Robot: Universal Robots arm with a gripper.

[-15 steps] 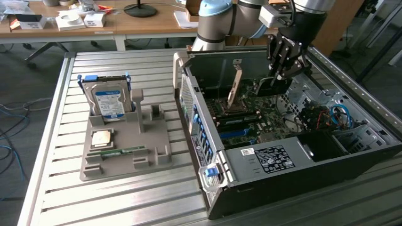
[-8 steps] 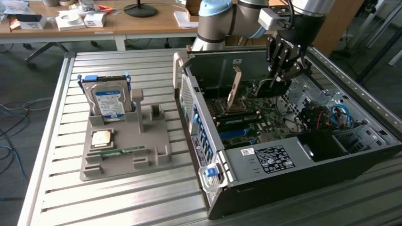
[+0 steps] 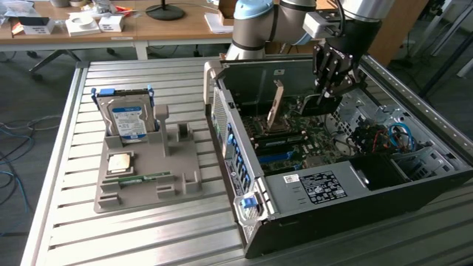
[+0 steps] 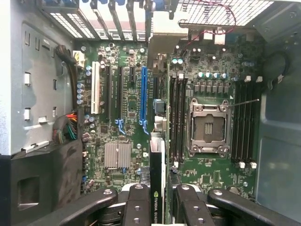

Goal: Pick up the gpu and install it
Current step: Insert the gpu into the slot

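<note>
End effector (image 3: 327, 95), black and pointing straight down, clamps the thin flat gpu (image 4: 157, 157) edge-on above the green motherboard (image 4: 117, 117).

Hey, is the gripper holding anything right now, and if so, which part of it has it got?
Yes. The gripper holds the gpu by its top edge, with the card edge-on between the fingers, over the motherboard.

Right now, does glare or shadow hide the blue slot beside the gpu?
Wrist view: the blue slot is evenly lit, no glare; the rear vents wash out bright. Exterior view: the gpu under the gripper reads dark inside the case.
</note>
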